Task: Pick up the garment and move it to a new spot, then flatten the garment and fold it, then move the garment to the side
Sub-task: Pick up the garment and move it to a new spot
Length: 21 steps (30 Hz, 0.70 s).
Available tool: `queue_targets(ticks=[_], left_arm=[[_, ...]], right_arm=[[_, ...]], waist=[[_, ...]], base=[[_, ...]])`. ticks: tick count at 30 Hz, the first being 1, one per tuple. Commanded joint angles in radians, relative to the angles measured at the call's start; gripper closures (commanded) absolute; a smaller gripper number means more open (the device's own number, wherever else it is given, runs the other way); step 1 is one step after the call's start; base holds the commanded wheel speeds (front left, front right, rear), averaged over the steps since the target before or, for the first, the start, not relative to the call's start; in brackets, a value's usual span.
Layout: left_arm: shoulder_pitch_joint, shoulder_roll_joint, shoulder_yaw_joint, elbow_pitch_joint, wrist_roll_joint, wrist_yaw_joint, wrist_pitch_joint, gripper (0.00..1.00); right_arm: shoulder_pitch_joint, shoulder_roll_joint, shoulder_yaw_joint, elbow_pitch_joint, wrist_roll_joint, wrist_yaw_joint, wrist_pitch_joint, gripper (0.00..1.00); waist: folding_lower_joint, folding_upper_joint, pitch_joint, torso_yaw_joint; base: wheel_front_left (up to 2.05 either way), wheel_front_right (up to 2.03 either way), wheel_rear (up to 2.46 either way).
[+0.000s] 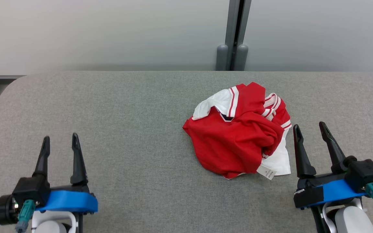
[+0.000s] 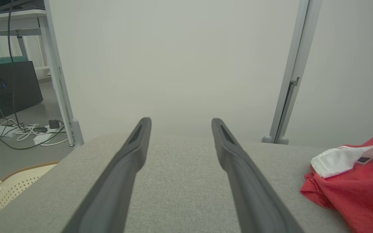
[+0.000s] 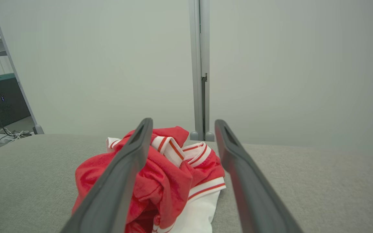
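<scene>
In the head view, the garment [image 1: 238, 129] lies as a crumpled red and white heap on the grey counter [image 1: 125, 113], a little toward 3 o'clock from the middle. It is not yet picked up. Its small label [image 1: 266, 172] sticks out at the heap's 5 o'clock edge. The left end effector [image 1: 60, 137] sits at 8 o'clock with its fingers spread wide and nothing between them, well apart from the cloth. The right end effector [image 1: 309, 125] sits at 4 o'clock, also wide and empty, just beside the heap on its 3 o'clock side but not touching it. Both point toward 12 o'clock, which I judge is a ready pose before the first reach.

In the left wrist view, the two fingers frame bare counter, and the garment shows at the 4 o'clock edge. A pale basket [image 2: 8, 191] stands on the floor at 8 o'clock (it plays no part now, I think).

In the right wrist view, the heap lies at 6 to 7 o'clock, partly behind one finger. Because this arm is much nearer, it seems the natural one to take the cloth first. The wide opening should help to catch a thick bunch of fabric.
</scene>
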Motion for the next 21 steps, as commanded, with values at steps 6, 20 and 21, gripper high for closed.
queue_targets(ticks=[6, 20, 21], left_arm=[[0.043, -0.015, 0.039, 0.029, 0.031, -0.021, -0.003, 0.00], [0.023, -0.046, 0.068, 0.046, 0.074, -0.052, -0.003, 0.00], [0.022, -0.047, 0.069, 0.047, 0.075, -0.056, -0.003, 0.00]], right_arm=[[0.012, -0.001, -0.014, 0.039, -0.007, 0.000, -0.004, 0.00], [-0.010, -0.001, -0.008, 0.085, -0.012, 0.000, -0.003, 0.00], [-0.012, -0.001, -0.007, 0.085, -0.013, 0.000, -0.003, 0.00]], waist=[[0.0001, 0.0000, -0.003, 0.007], [0.0001, 0.0000, -0.006, -0.016], [0.0001, 0.0000, -0.005, -0.018]], base=[[0.00, 0.00, 0.00], [0.00, 0.00, 0.00], [0.00, 0.00, 0.00]])
